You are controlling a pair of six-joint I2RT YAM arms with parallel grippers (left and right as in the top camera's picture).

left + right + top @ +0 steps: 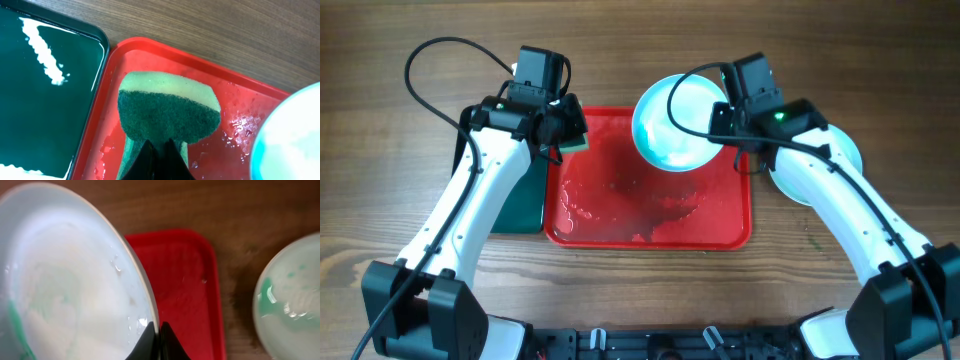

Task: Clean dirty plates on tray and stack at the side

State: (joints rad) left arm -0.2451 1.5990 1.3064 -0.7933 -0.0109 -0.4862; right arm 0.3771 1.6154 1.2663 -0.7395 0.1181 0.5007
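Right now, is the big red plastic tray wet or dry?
Wet. The red rectangular plastic tray has shiny puddles and droplets across its floor in the overhead view, and drops beside the green scouring sponge.

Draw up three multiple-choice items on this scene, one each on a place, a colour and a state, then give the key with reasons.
1. Where is the sponge? A. in a sink B. at a corner of the red tray C. in a bucket
2. What colour is the narrower tray beside it? A. blue B. yellow C. dark green
3. What state is the right pincer in? A. shut on an aqua plate at its rim B. open and empty C. shut on a cloth
Key: 1 B, the red rim curves round it; 2 C, it shows dark green; 3 A, its fingers pinch the rim.
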